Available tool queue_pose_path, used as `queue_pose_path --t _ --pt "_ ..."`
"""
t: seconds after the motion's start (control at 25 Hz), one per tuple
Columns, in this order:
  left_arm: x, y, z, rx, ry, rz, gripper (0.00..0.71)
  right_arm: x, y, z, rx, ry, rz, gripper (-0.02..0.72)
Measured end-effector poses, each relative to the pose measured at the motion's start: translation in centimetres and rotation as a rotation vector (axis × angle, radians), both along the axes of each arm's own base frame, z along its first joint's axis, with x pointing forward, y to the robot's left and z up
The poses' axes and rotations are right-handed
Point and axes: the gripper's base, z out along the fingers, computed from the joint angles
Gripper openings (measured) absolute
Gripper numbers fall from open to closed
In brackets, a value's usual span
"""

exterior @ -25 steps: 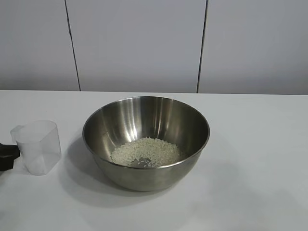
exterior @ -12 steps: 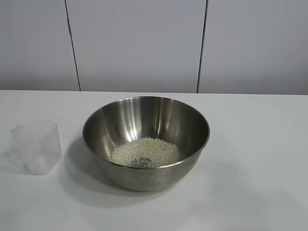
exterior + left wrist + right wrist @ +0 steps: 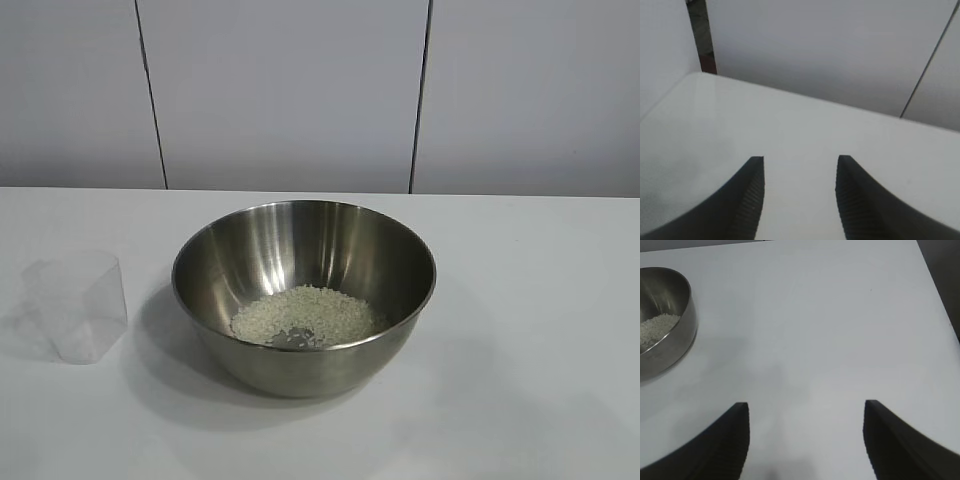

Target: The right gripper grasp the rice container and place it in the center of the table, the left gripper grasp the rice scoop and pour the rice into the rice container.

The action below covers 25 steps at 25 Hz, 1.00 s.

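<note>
Wrist views show left hand (image 3: 799, 200) and right hand (image 3: 806, 440) both parted, gripping nothing

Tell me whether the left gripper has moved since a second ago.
Yes. It showed at the exterior view's left edge beside the rice scoop; now it is gone from that view, while scoop and rice container stayed put.

A pale grey panelled wall (image 3: 285, 90) stands behind the far edge, split by thin dark vertical seams (image 3: 421, 95); a dark gap (image 3: 700, 30) shows by one corner
</note>
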Motion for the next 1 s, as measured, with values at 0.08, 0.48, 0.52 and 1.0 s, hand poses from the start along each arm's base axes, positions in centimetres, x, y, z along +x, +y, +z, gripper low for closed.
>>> queue_pose_path --t 0.08,0.48,0.52,1.0 --pt "-2.1 -1.4 1.6 0.028 -0.021 -0.006 0.335 0.0 0.0 0.0 0.000 0.000 0.000 0.453" --pt "-15.8 -3.3 2.0 0.121 0.203 -0.048 0.335 0.0 0.0 0.0 0.001 0.000 0.000 0.453" --pt "-17.0 -3.1 1.4 0.113 0.257 -0.059 0.335 0.0 0.0 0.0 0.001 0.000 0.000 0.453" --pt "-24.1 -2.7 -2.6 0.073 0.478 -0.136 0.335 0.0 0.0 0.0 0.002 0.000 -0.001 0.453"
